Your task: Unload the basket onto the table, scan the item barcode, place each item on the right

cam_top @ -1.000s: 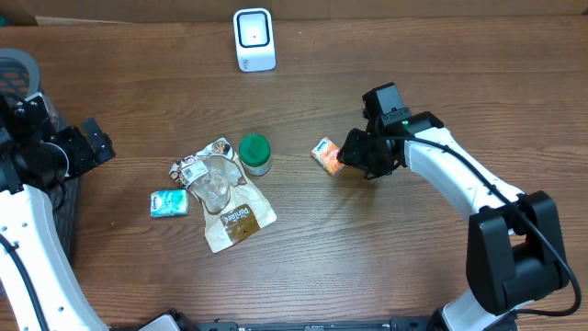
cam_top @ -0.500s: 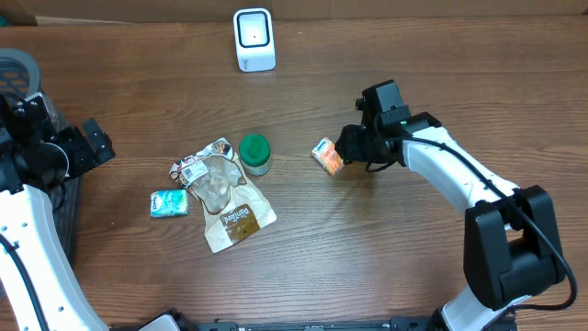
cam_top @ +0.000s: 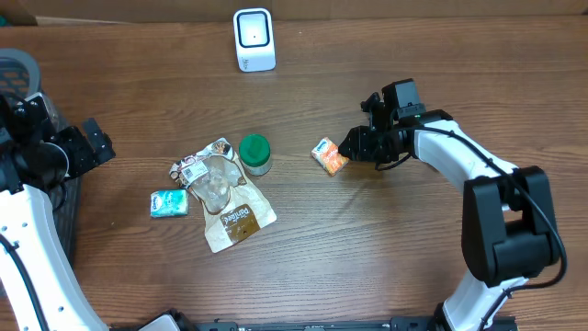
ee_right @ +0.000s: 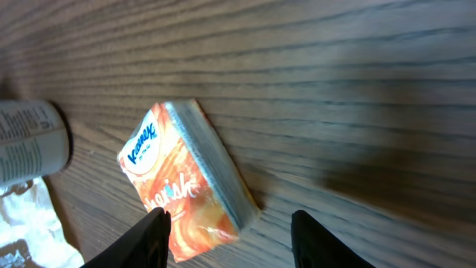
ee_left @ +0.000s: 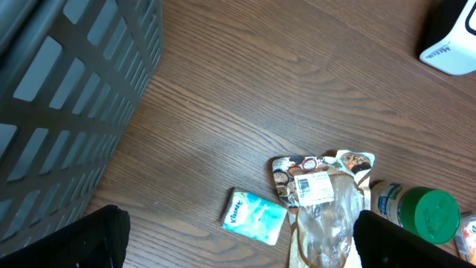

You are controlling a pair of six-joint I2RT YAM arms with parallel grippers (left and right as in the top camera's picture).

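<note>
step: pre-grasp | right claw [ee_right: 229, 219] apart, just right of orange Kleenex pack [ee_right: 186, 179] | left claw [ee_left: 239, 218] apart, idle | next: clamp, lift, present pack to far scanner [cam_top: 254, 39]

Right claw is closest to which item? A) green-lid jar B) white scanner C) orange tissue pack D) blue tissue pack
C: the orange tissue pack lies on the table right at the right claw, partly between its open fingers.
</note>
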